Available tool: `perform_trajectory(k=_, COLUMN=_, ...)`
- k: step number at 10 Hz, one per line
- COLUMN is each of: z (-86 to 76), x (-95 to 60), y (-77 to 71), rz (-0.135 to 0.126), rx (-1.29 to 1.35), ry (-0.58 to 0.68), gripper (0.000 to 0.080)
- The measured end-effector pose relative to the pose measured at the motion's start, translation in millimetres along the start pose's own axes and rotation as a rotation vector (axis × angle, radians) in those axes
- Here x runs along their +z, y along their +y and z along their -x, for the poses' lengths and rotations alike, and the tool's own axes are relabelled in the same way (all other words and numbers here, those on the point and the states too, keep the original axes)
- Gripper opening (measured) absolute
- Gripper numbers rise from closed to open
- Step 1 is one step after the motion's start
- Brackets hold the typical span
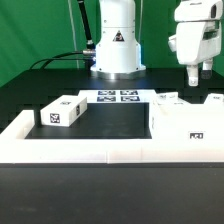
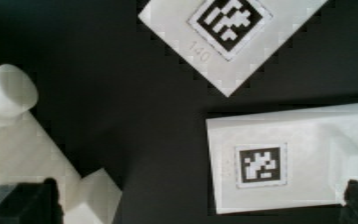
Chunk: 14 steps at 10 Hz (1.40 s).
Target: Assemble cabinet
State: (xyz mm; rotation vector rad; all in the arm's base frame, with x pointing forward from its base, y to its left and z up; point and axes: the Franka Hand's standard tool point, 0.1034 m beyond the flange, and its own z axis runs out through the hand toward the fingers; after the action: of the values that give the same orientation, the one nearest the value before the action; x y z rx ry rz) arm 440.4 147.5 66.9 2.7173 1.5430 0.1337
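The cabinet parts are white with black-and-white tags. A small box part (image 1: 62, 113) lies at the exterior view's left. A large flat body part (image 1: 186, 125) lies at the right. Smaller parts (image 1: 168, 97) lie behind it, and one more (image 1: 214, 100) at the far right. My gripper (image 1: 194, 78) hangs open and empty above the right rear parts. In the wrist view the gripper (image 2: 194, 205) is open, its dark fingertips (image 2: 23, 202) at the frame's edge. Between them lies a tagged white part (image 2: 291, 155), with a tagged panel (image 2: 229, 35) and a knobbed white piece (image 2: 19, 110) nearby.
The marker board (image 1: 117, 97) lies flat before the robot base (image 1: 116, 50). A long low white L-shaped rail (image 1: 90, 152) runs along the front and up the left side. The table is black, with a green backdrop behind.
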Motion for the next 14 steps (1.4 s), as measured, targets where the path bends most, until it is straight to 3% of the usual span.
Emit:
perform_trajectory(k=2, z=0.5, x=1.8, y=-1.4, rz=-0.002, rx=0.000, ry=0.000, gripper=0.0797)
perform_trajectory(k=6, z=-12.8, x=22.2, y=-38.2, rz=-0.030, rx=-0.011, ry=0.018, gripper=0.0797)
perform_trajectory(k=11, z=-19.6, x=37.4, y=-58.5, rz=-0.052, rx=-0.024, ry=0.019, gripper=0.0797)
perform_trajectory(k=14, z=-20.8, x=46.7, y=-62.4, rz=-0.063, rx=-0.027, ry=0.015, gripper=0.0797)
